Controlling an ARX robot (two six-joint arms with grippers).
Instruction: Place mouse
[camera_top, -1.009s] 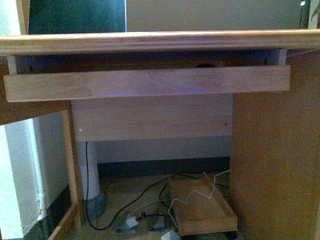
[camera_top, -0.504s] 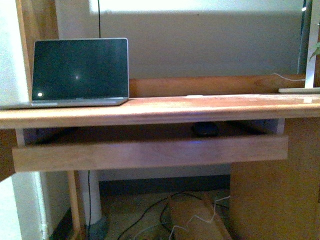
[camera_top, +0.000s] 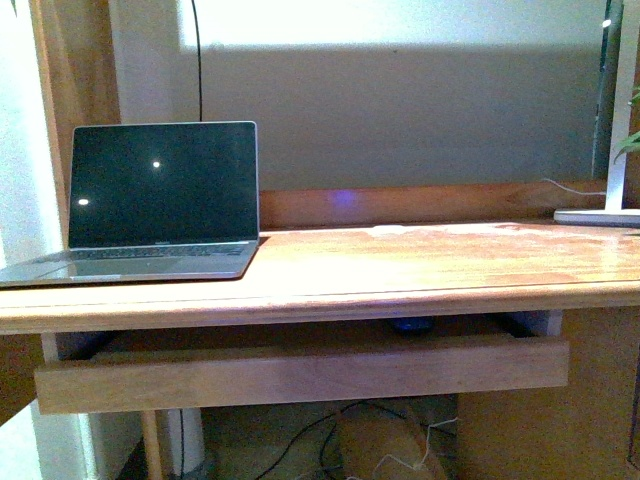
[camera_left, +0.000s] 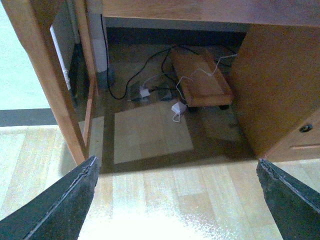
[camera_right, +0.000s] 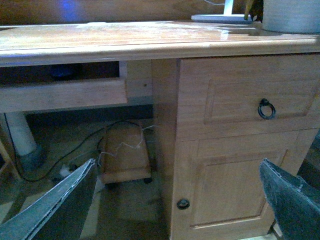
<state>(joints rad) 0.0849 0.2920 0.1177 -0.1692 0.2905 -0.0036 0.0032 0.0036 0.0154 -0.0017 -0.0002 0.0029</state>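
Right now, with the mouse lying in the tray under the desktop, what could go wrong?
The mouse lies in the narrow gap between desktop and tray front; an arm reaching in could knock either board. Only a dark sliver of it shows, so a grasp may be misjudged.

The laptop (camera_top: 160, 200) sits left on the desk (camera_top: 400, 270); the mouse (camera_top: 411, 325) lies in the tray (camera_top: 300, 370) beneath.

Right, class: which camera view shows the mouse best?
The front view: the mouse shows as a dark sliver between the desk top and the pull-out shelf's front board. The right wrist view gives only a dim bluish patch there; the left wrist view shows none of it.
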